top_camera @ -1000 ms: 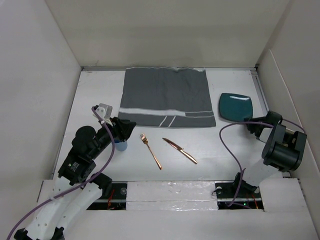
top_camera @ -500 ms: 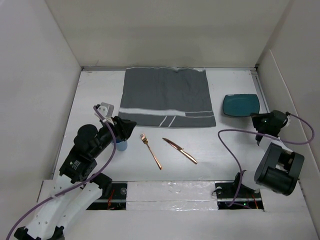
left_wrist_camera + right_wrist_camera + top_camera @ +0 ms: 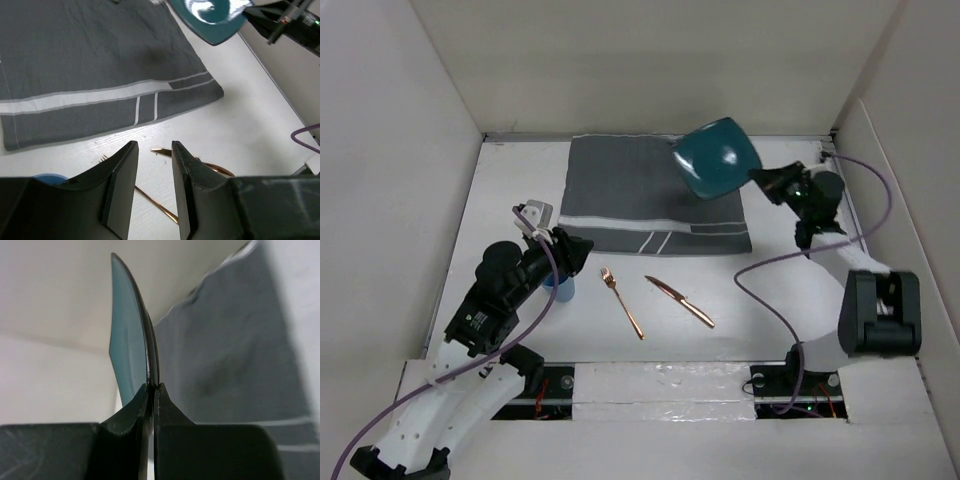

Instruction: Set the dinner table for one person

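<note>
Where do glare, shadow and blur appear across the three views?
Left wrist view: white glare on the teal plate, its soft shadow on the grey placemat. Right wrist view: the right gripper is dark and sharp, the background blurred. Top external view: faint sheen on the plate.

Dinner table: big, flat, white and plain. Shut in by white walls along the left, far and right edges. Holds a grey cloth placemat with white stripes, laid flat against the middle of the far edge. Holds a copper fork and knife, both slanted, side by side toward the near edge. Holds a small blue cup toward the left edge.
</note>
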Controlling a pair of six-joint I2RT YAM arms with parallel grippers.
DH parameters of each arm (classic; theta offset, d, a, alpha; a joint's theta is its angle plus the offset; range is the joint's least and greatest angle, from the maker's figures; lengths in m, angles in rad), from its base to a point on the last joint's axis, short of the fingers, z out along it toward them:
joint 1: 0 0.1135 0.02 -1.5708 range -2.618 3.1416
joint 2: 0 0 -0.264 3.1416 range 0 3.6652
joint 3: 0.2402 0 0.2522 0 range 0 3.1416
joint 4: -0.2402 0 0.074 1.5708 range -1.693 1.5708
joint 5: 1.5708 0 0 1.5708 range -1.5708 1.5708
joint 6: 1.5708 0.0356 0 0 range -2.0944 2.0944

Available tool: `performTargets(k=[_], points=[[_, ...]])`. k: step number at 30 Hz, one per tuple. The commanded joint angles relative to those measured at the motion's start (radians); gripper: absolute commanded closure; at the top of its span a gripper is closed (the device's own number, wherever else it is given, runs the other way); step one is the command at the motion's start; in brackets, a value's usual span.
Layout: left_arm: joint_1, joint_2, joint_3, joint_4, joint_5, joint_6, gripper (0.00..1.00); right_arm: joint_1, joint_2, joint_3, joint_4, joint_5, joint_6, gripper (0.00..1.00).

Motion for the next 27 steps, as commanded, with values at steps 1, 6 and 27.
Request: performTargets(k=[1,6,27], points=[[0.019,0.017,0.018,0.055,0.000,-0.001,0.70,0.118,0.175,0.200,0.319,-0.208,0.108,1.00],[0.019,0.023,0.012,0.055,-0.024,-0.004,0.70,0.169,0.438,0.513,0.100,-0.455,0.045,1.00],[0.019,0.051,0.018,0.070,-0.024,-0.001,0.69,0.254,1.015,1.380,-0.854,-0.622,-0.504,1.00]])
